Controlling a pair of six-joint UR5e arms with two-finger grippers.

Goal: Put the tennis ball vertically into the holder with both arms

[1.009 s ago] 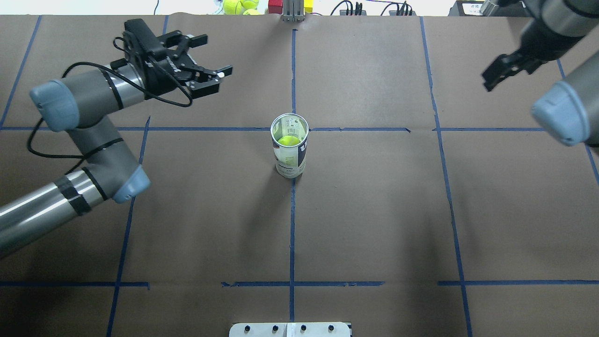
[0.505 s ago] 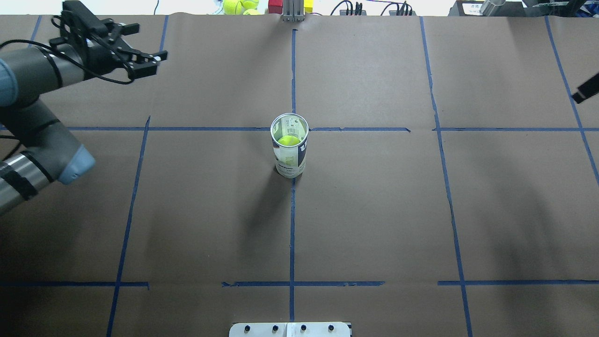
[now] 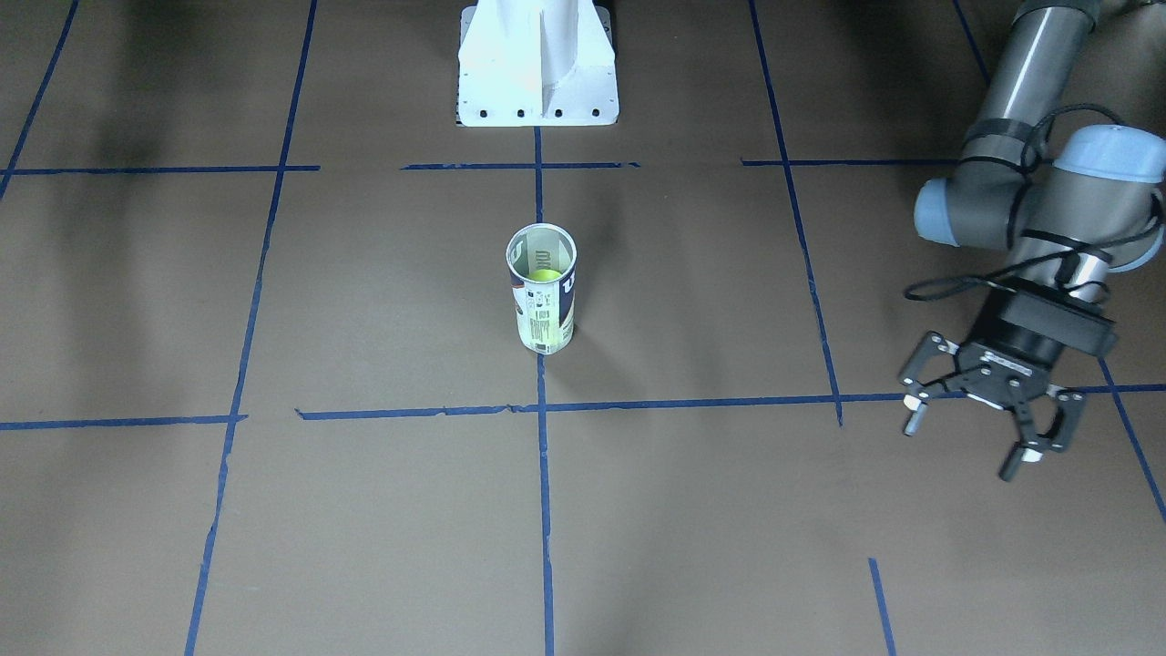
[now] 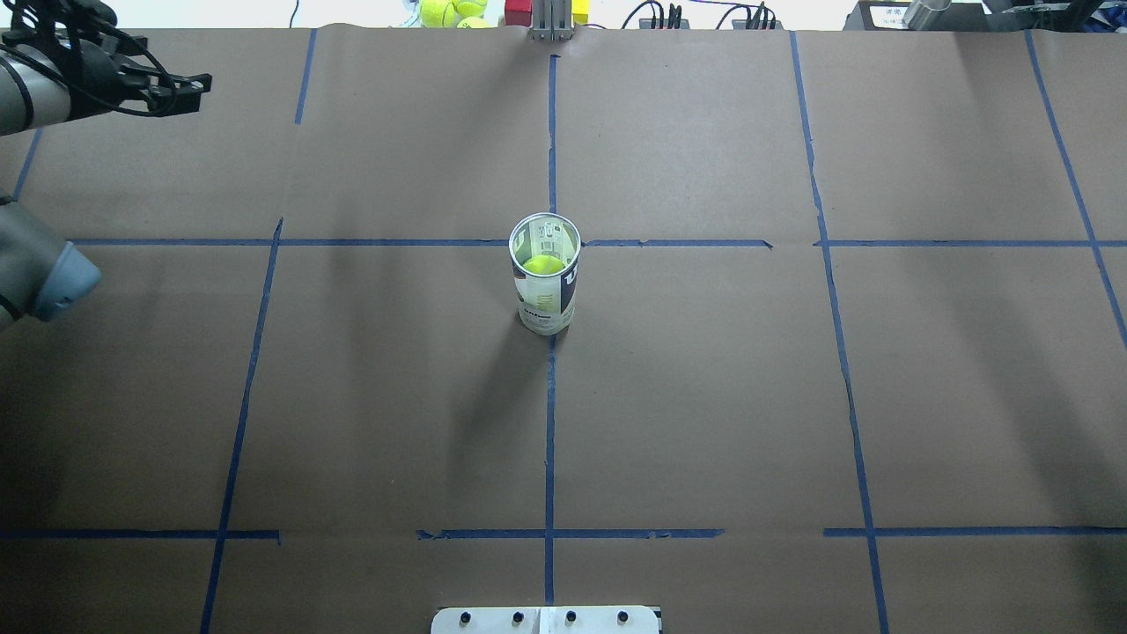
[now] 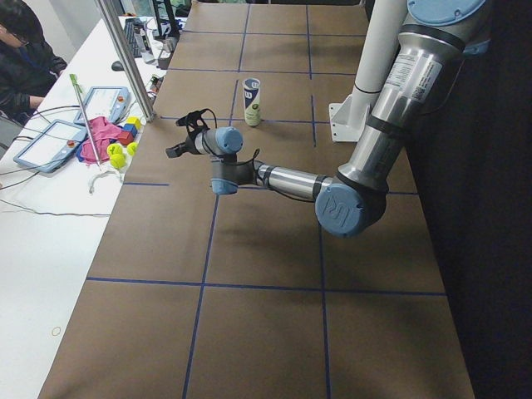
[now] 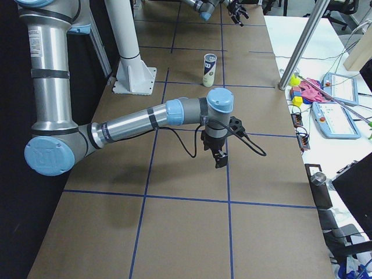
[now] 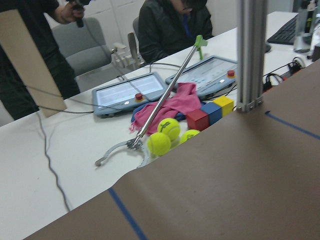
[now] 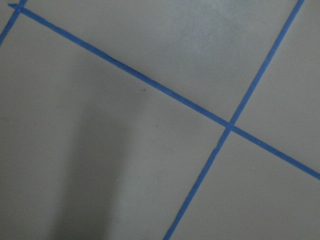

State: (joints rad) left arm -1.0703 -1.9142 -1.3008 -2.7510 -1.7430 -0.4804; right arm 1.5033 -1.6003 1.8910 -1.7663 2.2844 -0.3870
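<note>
Brown paper gridded with blue tape (image 3: 683,402) covers the table (image 3: 364,301). Seen from across it, the holder (image 3: 541,292) stands upright on the middle tape line, mouth open to the ceiling, with a tennis ball (image 3: 546,273) resting low inside. The left gripper (image 3: 959,449) hangs well off to one side, its fingers spread wide and empty. I'd judge the ball is delivered, so nothing needs steadying.

From overhead the holder is alone at centre, and the left gripper sits at the far corner, clear of it.

The left-end view agrees: that arm reaches toward the table's edge.

From the right end, the right gripper (image 6: 220,158) points down, well apart from the holder. It is spread open and empty.

The left wrist camera looks past the edge at spare balls (image 7: 169,129), blocks (image 7: 210,112) and a pink cloth (image 7: 170,105).

The right wrist camera sees only paper and tape.
</note>
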